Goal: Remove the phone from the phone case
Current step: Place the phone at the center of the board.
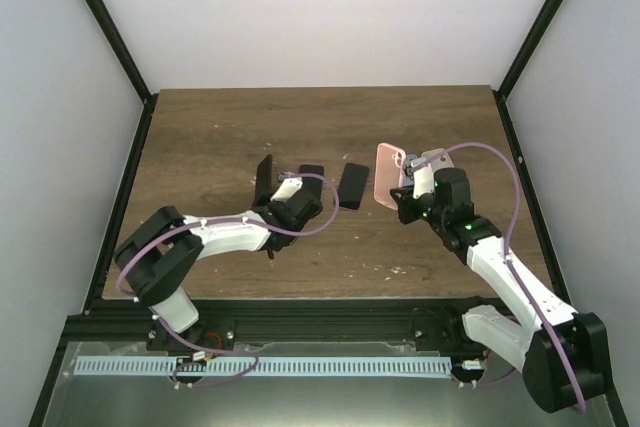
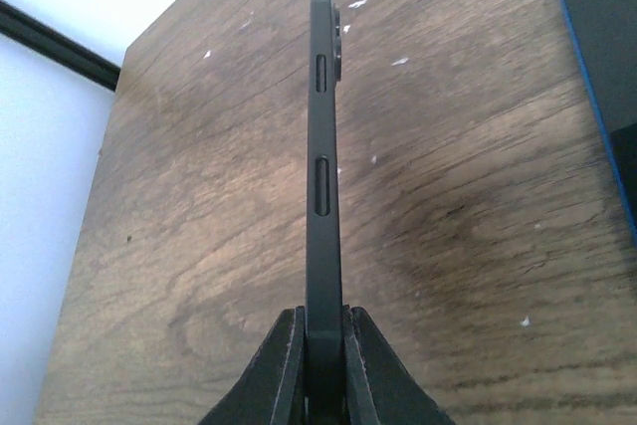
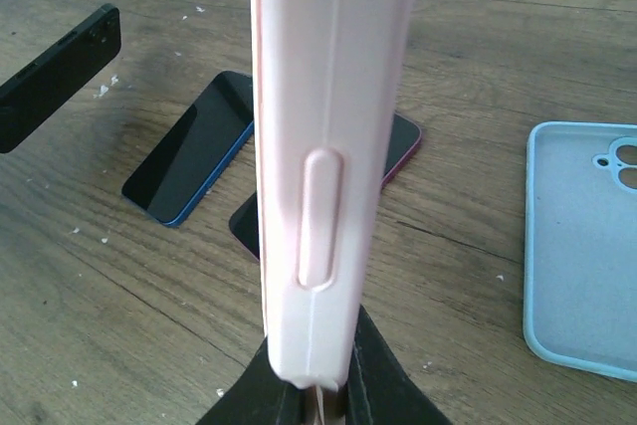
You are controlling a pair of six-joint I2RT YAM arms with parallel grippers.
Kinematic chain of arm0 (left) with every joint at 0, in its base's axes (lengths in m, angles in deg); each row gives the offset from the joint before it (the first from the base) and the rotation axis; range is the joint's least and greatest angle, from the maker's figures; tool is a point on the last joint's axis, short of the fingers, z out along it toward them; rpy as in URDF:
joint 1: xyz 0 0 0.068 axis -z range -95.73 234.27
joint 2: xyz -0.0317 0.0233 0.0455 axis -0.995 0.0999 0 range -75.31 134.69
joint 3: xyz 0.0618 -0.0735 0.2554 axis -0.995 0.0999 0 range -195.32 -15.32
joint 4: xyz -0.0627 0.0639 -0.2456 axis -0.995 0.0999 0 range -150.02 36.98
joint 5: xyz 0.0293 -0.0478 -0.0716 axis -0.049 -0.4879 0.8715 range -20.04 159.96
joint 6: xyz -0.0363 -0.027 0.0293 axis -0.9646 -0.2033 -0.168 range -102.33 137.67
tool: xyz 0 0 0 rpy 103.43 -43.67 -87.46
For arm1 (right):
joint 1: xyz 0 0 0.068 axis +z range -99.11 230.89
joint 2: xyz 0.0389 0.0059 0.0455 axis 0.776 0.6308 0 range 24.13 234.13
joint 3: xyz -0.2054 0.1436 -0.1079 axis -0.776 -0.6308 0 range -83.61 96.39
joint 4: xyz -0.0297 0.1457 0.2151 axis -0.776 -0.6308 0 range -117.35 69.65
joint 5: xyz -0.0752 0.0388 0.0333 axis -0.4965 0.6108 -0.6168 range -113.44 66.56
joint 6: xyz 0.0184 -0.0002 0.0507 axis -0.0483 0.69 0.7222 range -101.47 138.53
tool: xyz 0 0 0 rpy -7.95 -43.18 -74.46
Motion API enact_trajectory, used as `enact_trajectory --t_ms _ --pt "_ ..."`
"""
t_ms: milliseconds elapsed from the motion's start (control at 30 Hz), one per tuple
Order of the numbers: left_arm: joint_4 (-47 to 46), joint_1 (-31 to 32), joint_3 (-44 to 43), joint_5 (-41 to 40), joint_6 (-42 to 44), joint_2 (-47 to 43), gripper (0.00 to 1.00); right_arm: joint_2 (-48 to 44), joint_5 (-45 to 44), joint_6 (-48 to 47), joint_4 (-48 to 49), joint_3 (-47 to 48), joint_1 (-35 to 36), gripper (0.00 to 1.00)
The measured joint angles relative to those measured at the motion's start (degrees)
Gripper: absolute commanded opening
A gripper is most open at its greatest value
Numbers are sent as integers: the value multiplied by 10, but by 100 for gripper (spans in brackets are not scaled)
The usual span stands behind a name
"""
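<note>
left gripper [image 2: 323,323] clamps the slim black phone [image 2: 323,146], right gripper [image 3: 311,370] the pink silicone case [image 3: 333,97]; we'd peel corners gently.

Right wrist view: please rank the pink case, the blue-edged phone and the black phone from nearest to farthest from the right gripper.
1. The pink case, clamped in the right gripper.
2. The blue-edged phone, flat on the table, left.
3. The black phone, at the far upper left.
</note>
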Motion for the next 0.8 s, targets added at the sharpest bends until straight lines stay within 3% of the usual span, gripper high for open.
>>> enact_trajectory --t_ms 267,333,433,800 --pt "-40 -4 -39 8 59 73 0 15 -18 0 12 0 -6 1" --pt "-38 -4 -49 10 65 87 6 20 -21 0 12 0 -6 1" --pt "-30 -4 -61 14 66 99 13 21 -22 0 12 0 -6 1" --pt "33 -4 -93 47 35 120 17 24 -26 0 13 0 -6 1"
